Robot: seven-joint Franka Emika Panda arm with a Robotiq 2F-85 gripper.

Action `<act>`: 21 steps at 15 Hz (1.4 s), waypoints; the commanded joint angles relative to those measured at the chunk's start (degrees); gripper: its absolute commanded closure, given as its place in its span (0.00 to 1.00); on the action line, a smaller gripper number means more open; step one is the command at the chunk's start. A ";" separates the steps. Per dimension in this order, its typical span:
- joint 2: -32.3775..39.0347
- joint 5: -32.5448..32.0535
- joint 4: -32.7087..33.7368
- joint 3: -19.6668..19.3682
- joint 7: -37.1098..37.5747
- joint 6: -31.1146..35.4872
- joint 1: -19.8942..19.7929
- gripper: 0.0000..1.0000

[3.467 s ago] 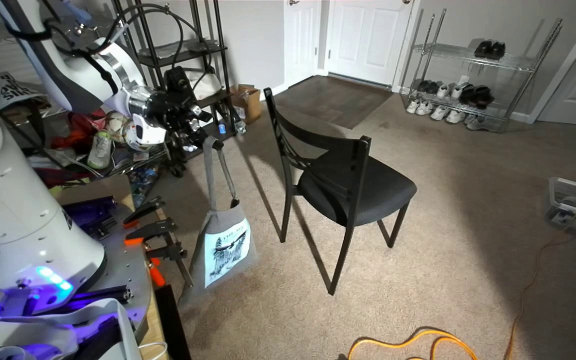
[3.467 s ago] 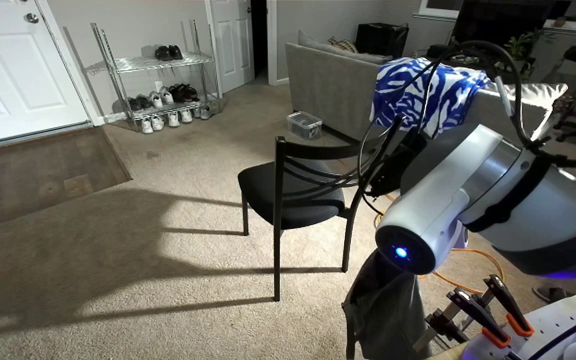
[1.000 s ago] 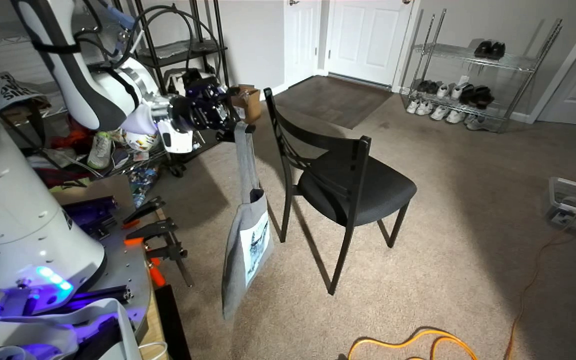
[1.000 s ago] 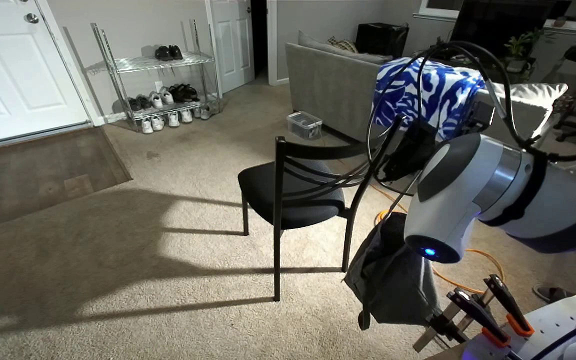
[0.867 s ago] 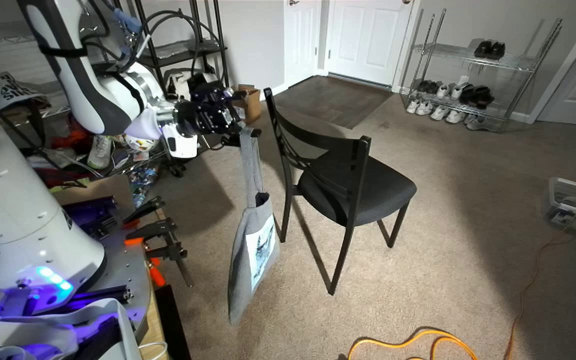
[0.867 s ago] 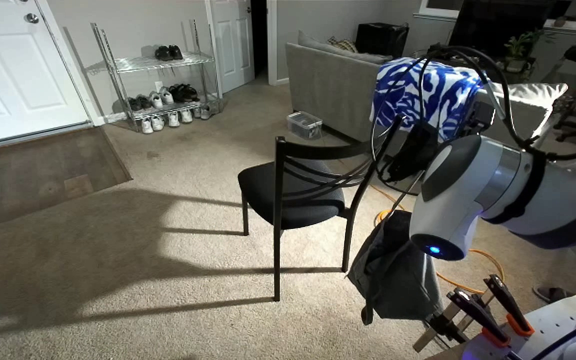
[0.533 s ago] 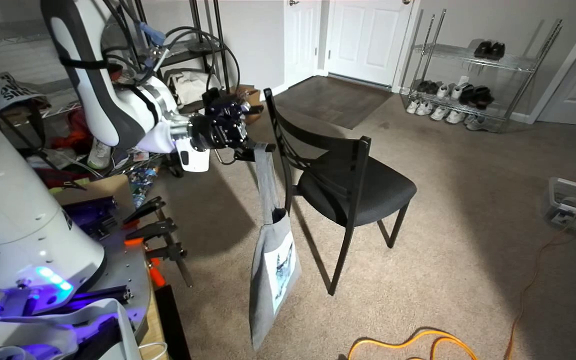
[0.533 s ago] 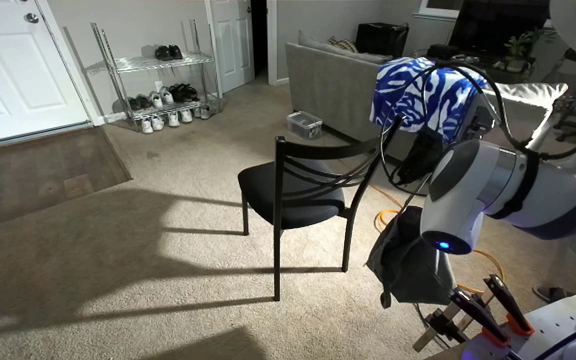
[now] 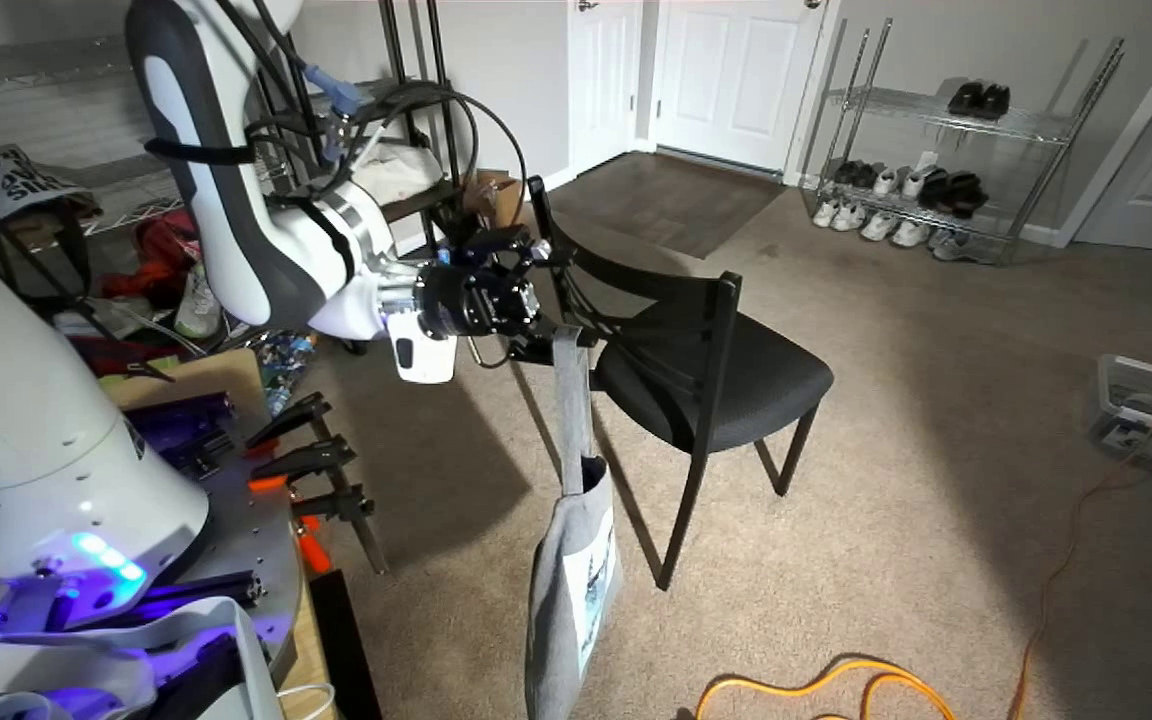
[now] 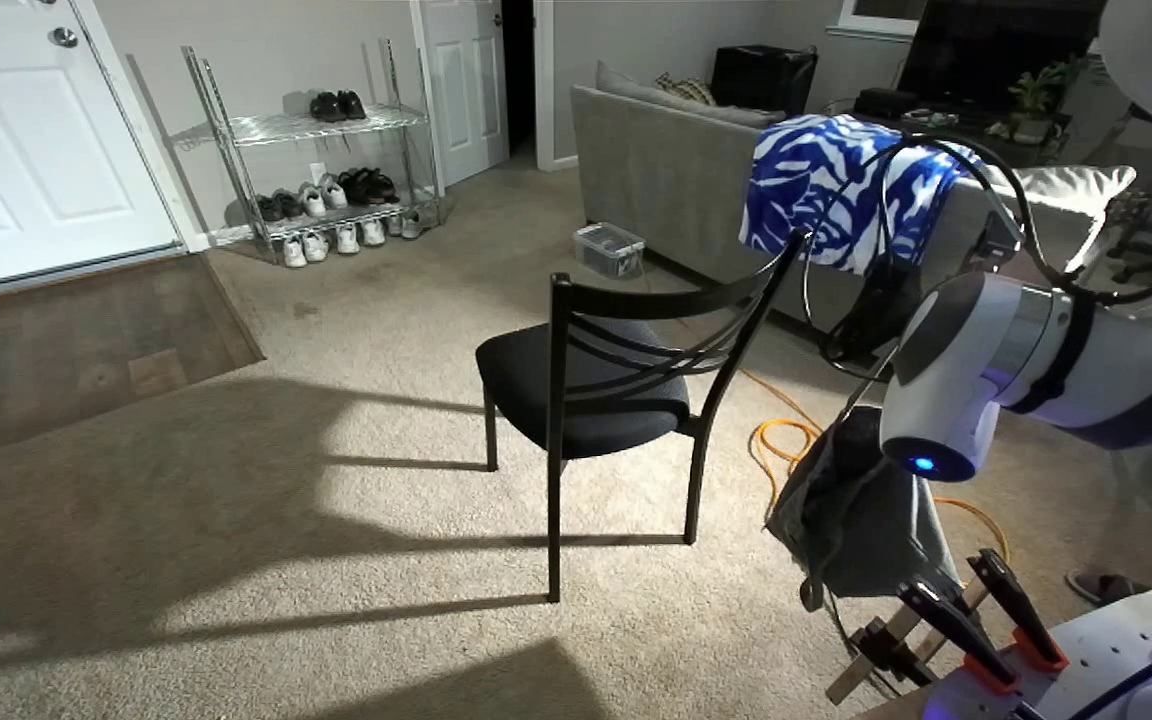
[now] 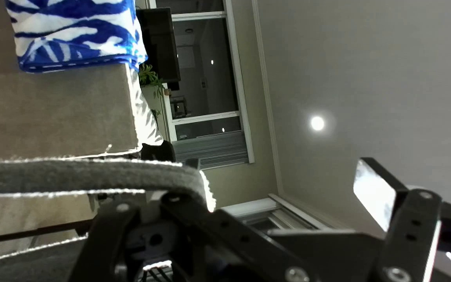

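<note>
Tote bag [image 9: 568,600]: grey, with a printed panel; suspended on the backrest [image 10: 661,303] side of the chair [image 9: 731,385], near it but visibly apart in an exterior view. Contact between bag base and carpet [image 9: 896,520] cannot be told.
Handle strap [image 11: 73,177]: looped over the lower finger [image 9: 534,350] only, close to its tip.
Gripper [image 9: 576,298]: jaws stand wide apart; the wrist view shows the opposite finger's pad [image 11: 373,194] bare. The strap is borne, not pinched.
Strap slip: the loop could slide off the tip. Probable cause: downward tilt of the finger, or a swing of the bag, with no clamping force to retain it.
Chair snag: bag or finger could catch the backrest and shift the chair. Probable cause: travel toward the chair without enough height above its top rail.
Bar clamps [image 10: 1016,605]: farther from the chair than the bag; the bag's hem could hook there if the arm backs away.
</note>
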 commanded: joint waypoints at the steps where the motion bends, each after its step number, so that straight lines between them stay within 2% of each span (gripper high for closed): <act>1: 0.13 -3.72 0.97 -1.83 -0.76 1.42 -2.17 0.00; 10: 2.99 -8.65 10.65 -6.35 -5.37 5.59 -4.92 0.00; 15: 5.58 -9.24 15.43 -8.20 -7.80 5.68 -5.84 0.00; 21: 5.32 -9.70 19.28 -9.80 -10.17 8.12 -7.11 0.00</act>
